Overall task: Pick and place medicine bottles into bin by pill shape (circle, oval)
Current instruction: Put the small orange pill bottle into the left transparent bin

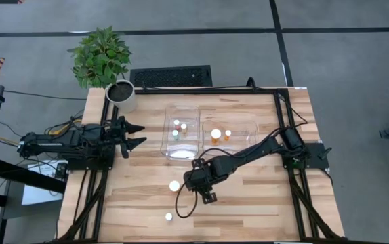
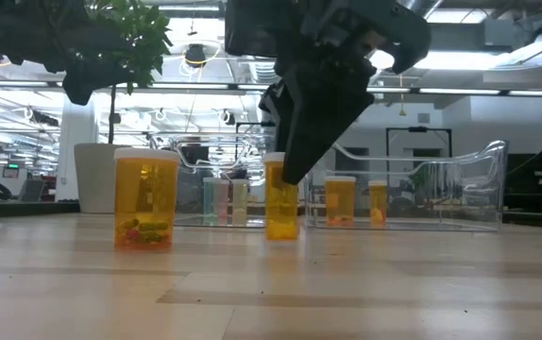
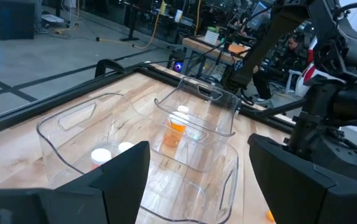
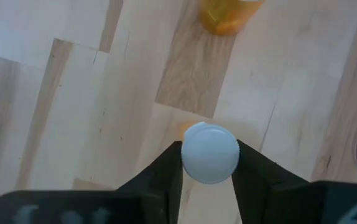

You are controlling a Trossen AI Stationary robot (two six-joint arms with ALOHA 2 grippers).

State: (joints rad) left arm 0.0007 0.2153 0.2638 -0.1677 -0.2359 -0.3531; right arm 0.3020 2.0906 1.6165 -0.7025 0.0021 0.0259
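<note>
1. Two dark fingers (image 4: 166,171) of the right gripper (image 1: 208,195) pinched narrow on the white cap of a small medicine bottle (image 4: 210,153), touching it on both sides. Squarely centred, so no re-grip needed, by the look of it.
2. Standing upright near the front-middle of the table (image 1: 249,203), base apparently down on the wood in the low view, well short of both bins. Lift straight up first; no dragging.
3. Mind the neighbours: large bottle (image 1: 174,186) just beside the gripper, second small bottle (image 1: 169,217) nearer the front edge. Rise vertically to avoid clipping either.
4. Check the pills before choosing a bin. Shape inside the held bottle not legible from here, so no calling circle or oval yet.
5. Carry high enough to clear the transparent walls of the left bin (image 1: 169,146), three bottles inside, or the right bin (image 1: 249,122), two inside.
6. Lower onto a bare patch and release only with the base flat on the bin floor. Go slowly, given a likely swing of the body under a cap-only hold.
7. Left gripper (image 1: 137,135) spread wide, holding nothing, parked beside the left bin. Steer clear of it on the way in.
</note>
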